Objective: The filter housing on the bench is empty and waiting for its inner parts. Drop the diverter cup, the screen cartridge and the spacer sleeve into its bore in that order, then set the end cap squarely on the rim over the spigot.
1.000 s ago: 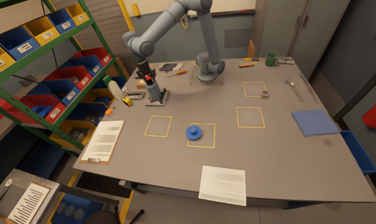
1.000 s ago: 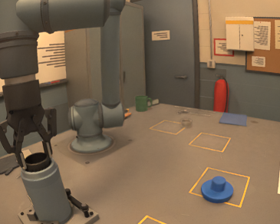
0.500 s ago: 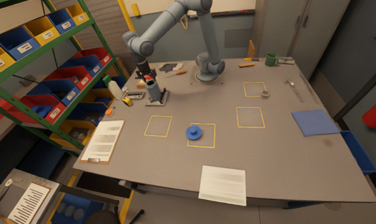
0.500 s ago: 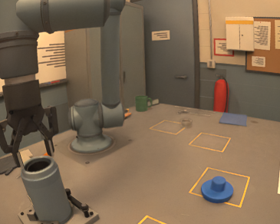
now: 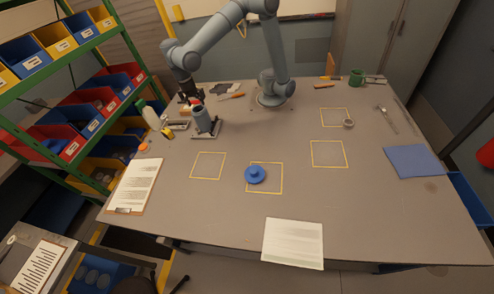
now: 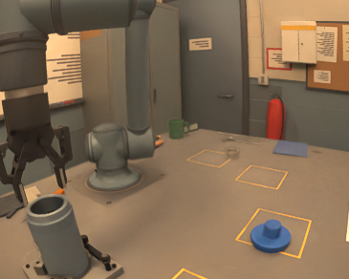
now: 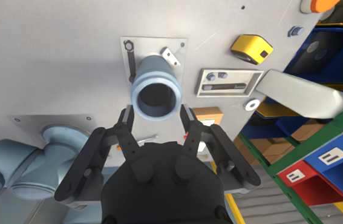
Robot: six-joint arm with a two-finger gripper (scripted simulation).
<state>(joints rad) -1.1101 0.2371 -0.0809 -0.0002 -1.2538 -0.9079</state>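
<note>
My gripper (image 5: 191, 100) (image 6: 35, 184) (image 7: 157, 113) hangs open and empty just above the rim of the filter housing (image 5: 202, 117) (image 6: 57, 234) (image 7: 156, 87), a grey-blue upright cylinder clamped on a metal base plate at the bench's left rear. Its bore looks dark, and I cannot tell what lies inside. The blue end cap (image 5: 254, 174) (image 6: 270, 236), a disc with a raised boss, sits in a yellow-outlined square near the bench's middle front. The other three yellow squares are empty, except for a small round grey object at a corner of the rear one.
The green shelving with coloured bins (image 5: 62, 89) stands close on the left. A yellow tape measure (image 5: 167, 133) (image 7: 251, 48), a parts tray (image 7: 229, 82) and a white bottle (image 5: 148, 114) lie beside the housing. The robot base (image 5: 273, 89) is behind; a clipboard (image 5: 136, 184) and a paper sheet (image 5: 293, 242) lie in front.
</note>
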